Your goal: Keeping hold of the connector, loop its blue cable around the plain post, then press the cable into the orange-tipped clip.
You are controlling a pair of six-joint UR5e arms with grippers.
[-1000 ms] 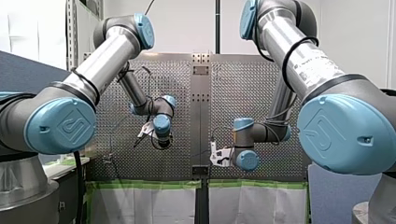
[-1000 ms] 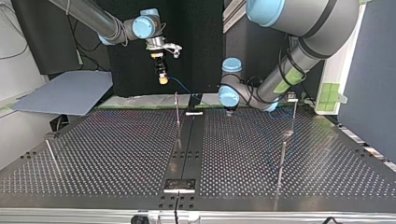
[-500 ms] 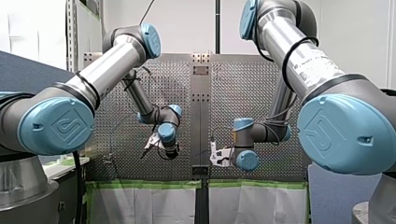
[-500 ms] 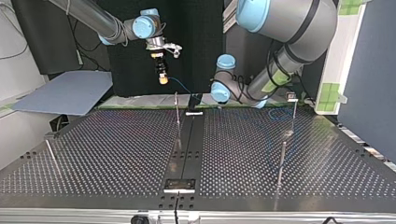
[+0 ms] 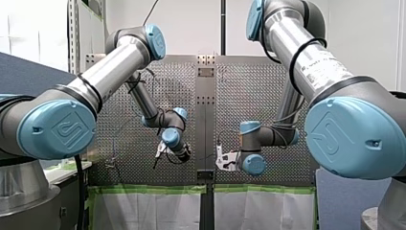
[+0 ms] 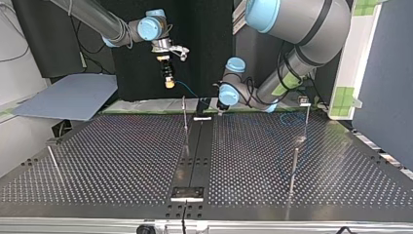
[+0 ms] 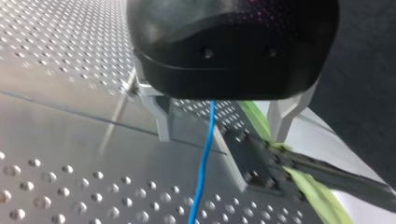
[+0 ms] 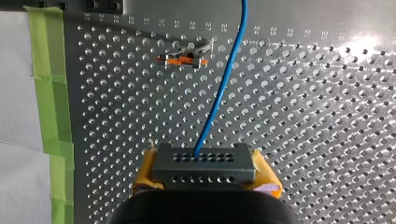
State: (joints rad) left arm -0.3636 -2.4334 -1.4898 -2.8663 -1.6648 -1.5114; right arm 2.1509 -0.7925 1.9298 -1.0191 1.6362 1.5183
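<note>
My right end effector (image 8: 205,171) clenches the grey perforated connector (image 8: 204,161) over the perforated steel counter (image 8: 303,116). Its thin blue cable (image 8: 224,84) passes between my left end effector's (image 7: 222,123) spread fingers (image 7: 163,116). Looping looks pending: next, sweep the cable round the slim metal post (image 7: 116,123).

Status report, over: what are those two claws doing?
Right gripper shut on connector. Left gripper open, blue cable running between its fingers. Cable beside orange-tipped clip, not in it.

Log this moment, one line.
right gripper: shut on connector | left gripper: open around blue cable | orange-tipped clip: cable not in it
</note>
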